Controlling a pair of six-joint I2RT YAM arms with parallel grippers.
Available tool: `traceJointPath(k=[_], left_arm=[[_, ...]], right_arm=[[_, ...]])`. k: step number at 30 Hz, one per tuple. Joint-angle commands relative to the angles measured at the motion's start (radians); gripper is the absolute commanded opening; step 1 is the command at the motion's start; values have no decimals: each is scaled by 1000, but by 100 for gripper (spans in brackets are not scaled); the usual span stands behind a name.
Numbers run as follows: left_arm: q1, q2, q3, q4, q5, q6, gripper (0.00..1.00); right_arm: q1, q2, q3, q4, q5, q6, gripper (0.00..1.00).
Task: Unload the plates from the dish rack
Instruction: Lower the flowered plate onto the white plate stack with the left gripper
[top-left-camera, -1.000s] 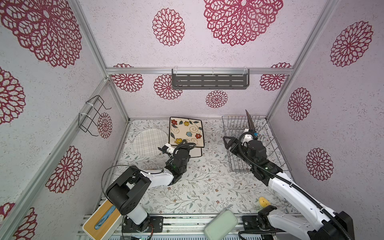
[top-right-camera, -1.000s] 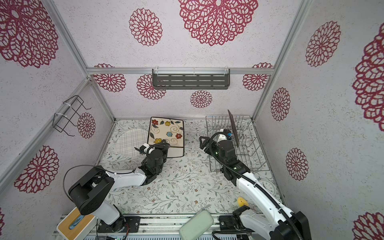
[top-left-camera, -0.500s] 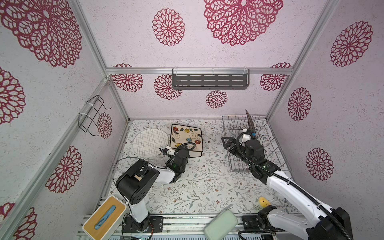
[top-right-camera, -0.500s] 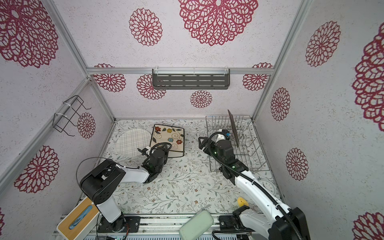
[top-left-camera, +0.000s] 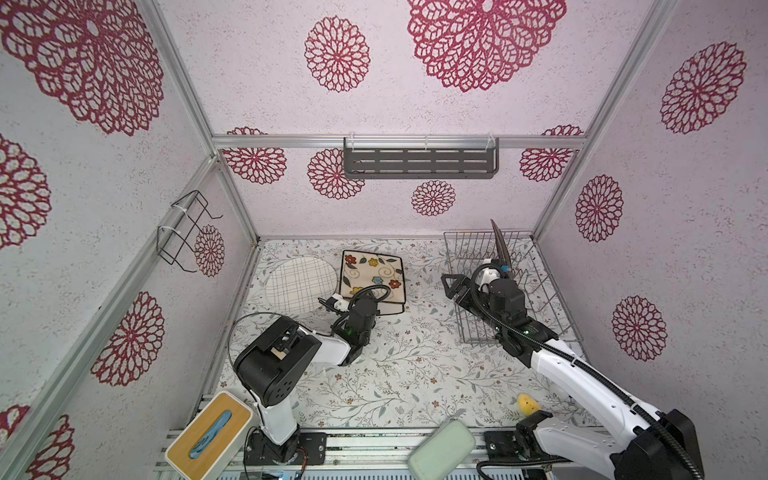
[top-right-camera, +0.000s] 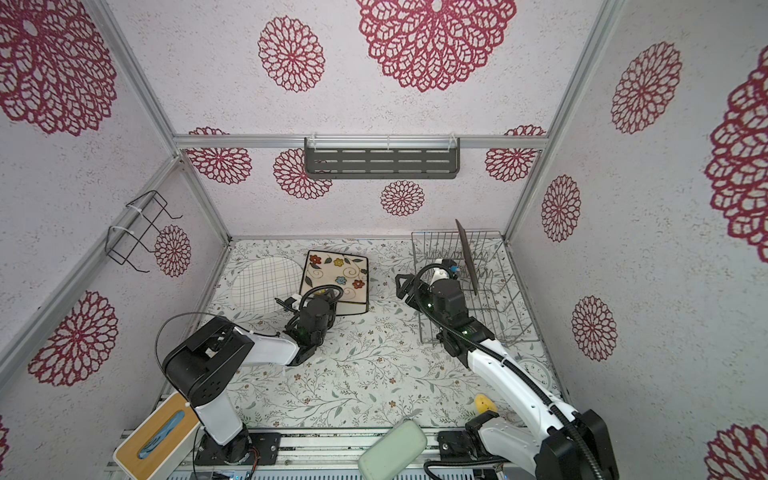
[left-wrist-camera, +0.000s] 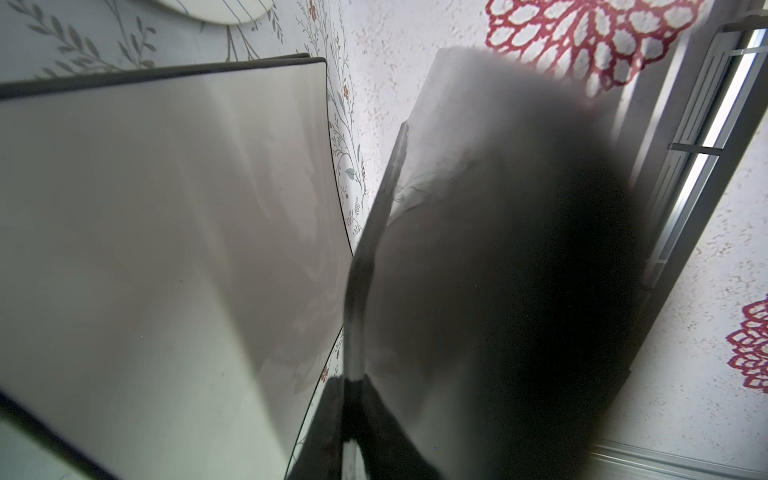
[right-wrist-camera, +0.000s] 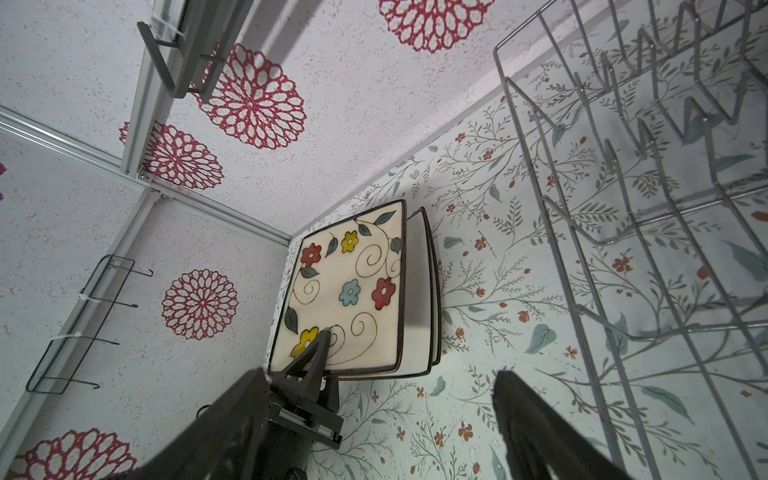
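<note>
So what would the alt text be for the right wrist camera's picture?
A cream floral plate is held over white black-rimmed plates on a flower-patterned table, one edge pinched by the left gripper. The silver wire dish rack stands alongside, and the right gripper frames the view, jaws wide open.

Mostly unloaded onto the bench (top-left-camera: 415, 365)
Brown plate (top-left-camera: 500, 249) upright in dish rack (top-left-camera: 465, 253); floral plate (top-left-camera: 372, 274) held over black-rimmed plate (right-wrist-camera: 417, 299), beside grid plate (top-left-camera: 299, 284).

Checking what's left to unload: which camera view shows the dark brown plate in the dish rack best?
Both top views, equally: the dark brown plate stands on edge in the dish rack, seen nearly edge-on. The right wrist view shows only rack wires; the left wrist view shows neither.
</note>
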Motion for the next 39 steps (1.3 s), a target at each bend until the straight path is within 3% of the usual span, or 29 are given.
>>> traceJointPath(k=[1,39], left_arm=[[10,-6,29,205,-19,-27,0],[27,68,40,229,3,-54,0]], right_arm=[[-3,-2,19,39,-3,-7,88],[-2,38,23,68,-11,13,89]])
